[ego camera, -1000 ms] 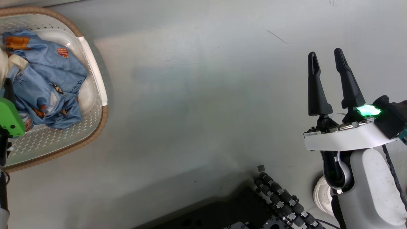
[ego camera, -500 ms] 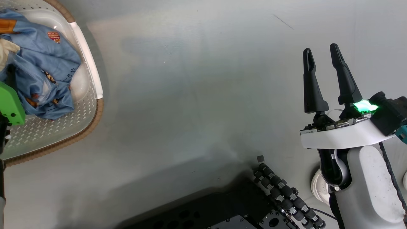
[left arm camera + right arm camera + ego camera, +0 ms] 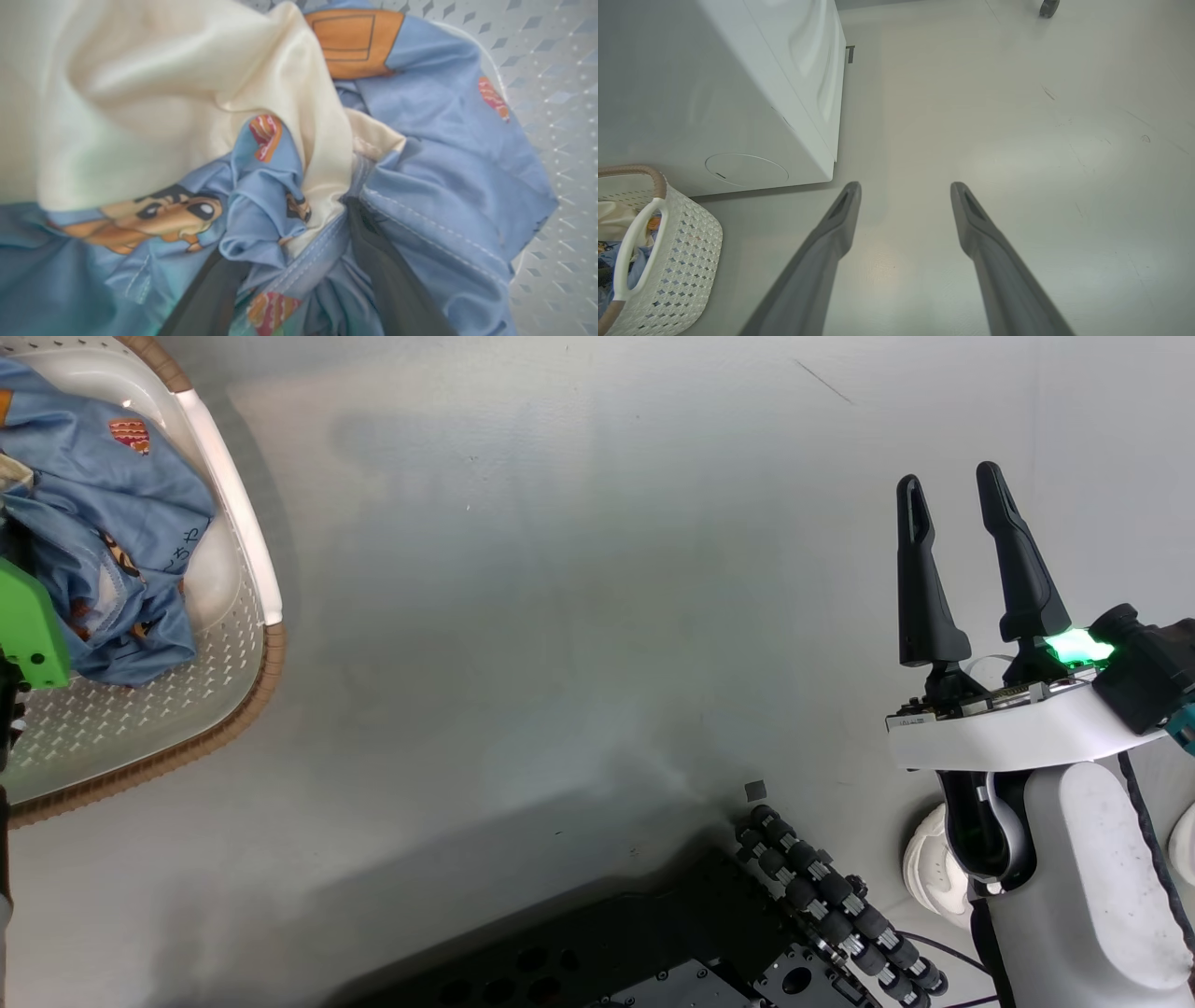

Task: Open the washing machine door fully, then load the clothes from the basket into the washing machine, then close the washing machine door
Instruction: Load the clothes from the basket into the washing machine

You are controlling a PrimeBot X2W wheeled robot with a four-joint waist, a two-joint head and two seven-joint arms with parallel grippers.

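Clothes (image 3: 112, 523) sit heaped in the basket (image 3: 273, 663), up at ten o'clock in your head view; light blue cloth with orange-brown figures, piled close to the white handle (image 3: 233, 504); a green cover (image 3: 28, 635) on your left arm hangs over the heap at nine o'clock.

Look at your left wrist view; the left gripper (image 3: 299, 233) is sunk right into the clothes (image 3: 444, 154); its two dark fingers (image 3: 392, 280) stand apart, with a twisted bunch of blue cloth lying loose between them; the tip of the finger at seven o'clock is buried under a fold; a cream piece (image 3: 140, 93) drapes across from ten to twelve o'clock; the basket (image 3: 551, 93) shows its perforated plastic at two o'clock.

Over to your right side; the right gripper (image 3: 950, 476) is at three o'clock in the head view, fingers spread and empty, above bare grey floor (image 3: 560, 616), well apart from the basket; your black base (image 3: 653, 961) sits at six o'clock.

The right wrist view agrees; right gripper (image 3: 906, 184) wide over the floor (image 3: 1017, 140); the washer (image 3: 714, 70) is at eleven o'clock, a white corner and flank; the basket (image 3: 682, 252) stands near it at eight o'clock, clothes (image 3: 637, 266) peeking through the handle; a small wheel (image 3: 1049, 7) sits at one o'clock.
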